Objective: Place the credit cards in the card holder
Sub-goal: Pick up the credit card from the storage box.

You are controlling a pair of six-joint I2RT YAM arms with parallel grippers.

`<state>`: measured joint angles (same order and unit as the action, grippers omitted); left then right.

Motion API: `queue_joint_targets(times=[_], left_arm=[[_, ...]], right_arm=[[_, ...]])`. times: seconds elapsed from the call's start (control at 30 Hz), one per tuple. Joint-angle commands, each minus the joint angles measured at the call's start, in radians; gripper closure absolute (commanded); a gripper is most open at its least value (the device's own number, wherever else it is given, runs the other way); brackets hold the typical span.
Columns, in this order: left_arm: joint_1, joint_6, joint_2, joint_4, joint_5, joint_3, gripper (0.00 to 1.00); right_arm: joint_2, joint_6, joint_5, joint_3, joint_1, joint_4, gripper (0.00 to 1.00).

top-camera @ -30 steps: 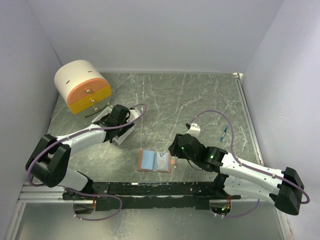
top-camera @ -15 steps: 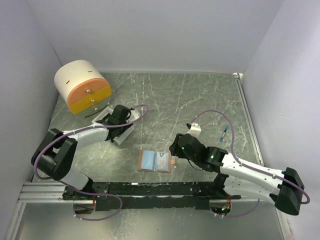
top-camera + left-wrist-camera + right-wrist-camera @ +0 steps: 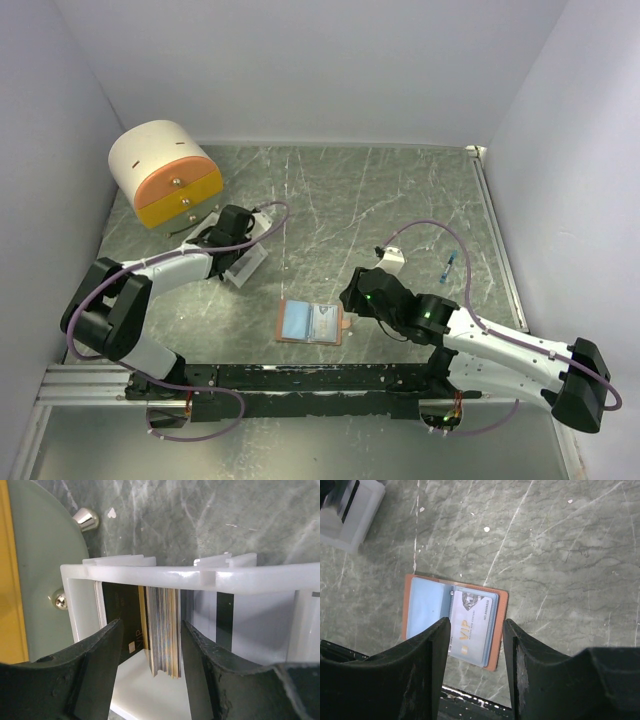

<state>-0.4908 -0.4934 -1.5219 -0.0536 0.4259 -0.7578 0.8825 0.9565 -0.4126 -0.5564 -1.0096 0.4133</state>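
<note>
The credit cards (image 3: 162,630) stand on edge as a stack inside a small white open box (image 3: 200,575), with a black card (image 3: 122,620) leaning beside them. My left gripper (image 3: 152,670) is open and reaches into the box, one finger on each side of the stack, not pressing it. From above, the left gripper (image 3: 232,228) sits over the box (image 3: 247,264). The card holder (image 3: 310,324) lies open on the table, pale blue inside. One pale card (image 3: 472,622) sits in its right pocket. My right gripper (image 3: 475,670) is open and empty, hovering above the holder (image 3: 425,605).
A round cream-and-orange drawer unit (image 3: 165,172) stands at the back left, just behind the box; its knobs (image 3: 86,519) show in the left wrist view. A small blue item (image 3: 450,266) lies at the right. The black rail (image 3: 320,378) runs along the near edge.
My left gripper has shifted slightly left and back over the white box, and the left elbow has swung inwards. The right arm and the card holder have barely moved.
</note>
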Motion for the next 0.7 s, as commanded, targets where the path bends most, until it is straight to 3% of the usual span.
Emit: queue_joint_targets(times=[0.0,0.27,0.67], left_arm=[[0.033,-0.011,0.008,0.042,0.065,-0.011,0.4],[0.052,-0.046,-0.006,0.11,0.165,-0.026,0.4],[0.075,-0.068,-0.053,0.102,0.169,-0.03,0.41]], right_arm=[[-0.014,0.004,-0.025,-0.005,0.003,0.013,0.53],[-0.016,-0.002,-0.026,-0.011,0.003,0.02,0.53],[-0.026,-0.001,-0.033,-0.009,0.002,0.032,0.53]])
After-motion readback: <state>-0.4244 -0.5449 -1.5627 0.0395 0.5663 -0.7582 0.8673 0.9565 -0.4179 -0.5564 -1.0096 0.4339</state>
